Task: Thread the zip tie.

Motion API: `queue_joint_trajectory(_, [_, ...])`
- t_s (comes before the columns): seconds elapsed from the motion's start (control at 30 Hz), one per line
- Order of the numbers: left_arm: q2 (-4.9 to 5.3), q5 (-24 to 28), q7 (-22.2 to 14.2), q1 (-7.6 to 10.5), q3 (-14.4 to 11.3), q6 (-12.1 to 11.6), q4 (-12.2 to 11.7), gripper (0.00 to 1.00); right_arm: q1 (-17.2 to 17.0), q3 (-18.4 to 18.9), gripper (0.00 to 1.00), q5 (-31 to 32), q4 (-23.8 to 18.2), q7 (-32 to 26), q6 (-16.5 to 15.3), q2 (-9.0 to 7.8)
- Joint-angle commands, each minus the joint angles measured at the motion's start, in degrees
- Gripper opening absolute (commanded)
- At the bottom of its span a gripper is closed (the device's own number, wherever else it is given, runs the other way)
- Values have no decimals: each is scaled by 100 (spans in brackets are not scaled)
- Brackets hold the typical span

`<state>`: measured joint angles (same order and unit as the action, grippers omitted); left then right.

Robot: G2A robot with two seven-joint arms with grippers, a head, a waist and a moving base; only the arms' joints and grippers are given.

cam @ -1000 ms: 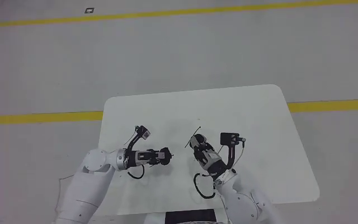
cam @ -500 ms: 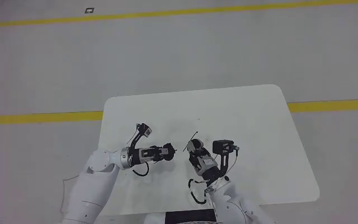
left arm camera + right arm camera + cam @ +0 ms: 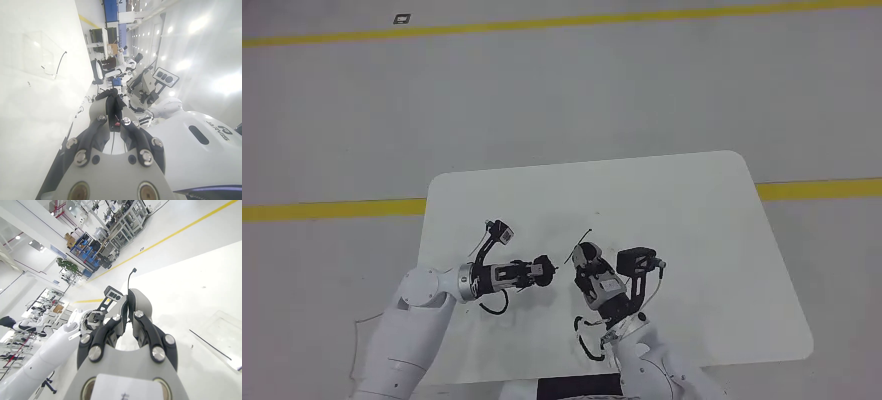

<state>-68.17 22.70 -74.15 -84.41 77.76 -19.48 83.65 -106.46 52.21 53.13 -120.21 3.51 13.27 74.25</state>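
The thin black zip tie (image 3: 128, 280) is clamped in the right gripper (image 3: 128, 302) above the white round-cornered table (image 3: 692, 200), its head pointed toward 1 o'clock in the top view. Just beside, at 9 o'clock, the left gripper (image 3: 113, 94) is pressed closed; whether anything is held cannot be told. The grey floor (image 3: 542, 100) is crossed by yellow lines (image 3: 542, 22).

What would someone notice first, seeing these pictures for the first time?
The right gripper, over the white table, is shut on a black zip tie whose head sticks out beyond its jaws. The left gripper, also shut, points at it from close by. The table top itself is bare.
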Motion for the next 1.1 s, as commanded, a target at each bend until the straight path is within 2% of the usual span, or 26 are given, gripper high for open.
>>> queue_joint_trajectory(0.0, [0,0,0,0,0,0,0,0,75,-80,0,65,113,104,105,26])
queue_joint_trajectory(0.13, [0,0,0,0,0,0,0,0,152,-167,0,45,224,206,232,64])
queue_joint_trajectory(0.5, [0,0,0,0,0,0,0,0,196,-205,0,94,266,139,157,67])
queue_joint_trajectory(0.63, [0,0,0,0,0,0,0,0,250,-222,0,525,317,267,198,62])
queue_joint_trajectory(1.07, [0,0,0,0,0,0,0,0,276,-257,0,1037,354,226,200,62])
